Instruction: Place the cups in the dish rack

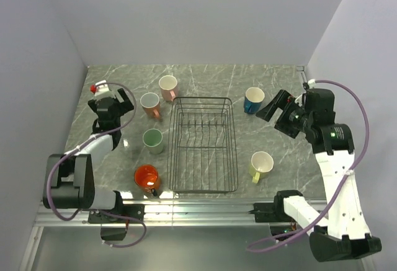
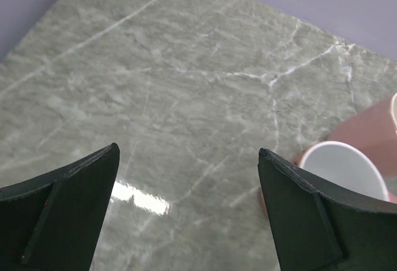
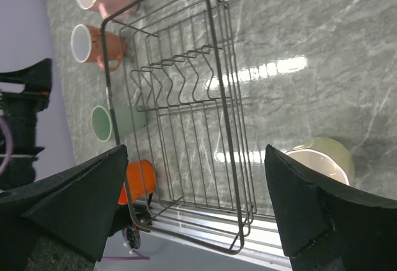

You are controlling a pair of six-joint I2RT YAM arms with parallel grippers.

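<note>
On the grey veined marble tabletop [image 1: 205, 79], the left gripper [image 1: 111, 102] hangs empty with its jaws spread, near two pink ceramic mugs [image 1: 150, 103]. A mint green mug [image 1: 152, 139] and a bright orange mug [image 1: 147, 176] stand just left of the black wire dish rack [image 1: 203, 145]. To its right, a blue mug [image 1: 254, 99] sits near the right gripper [image 1: 273, 106], whose jaws are also spread and empty, and a pale yellow mug [image 1: 261, 164] stands nearer the arms.

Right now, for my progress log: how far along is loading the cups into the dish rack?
Done: nothing; the dish rack is empty. In hand: nothing; left gripper and right gripper are open. Remaining: all six: far pink mug, near pink mug, mint green mug, orange mug, blue mug, pale yellow mug.
</note>
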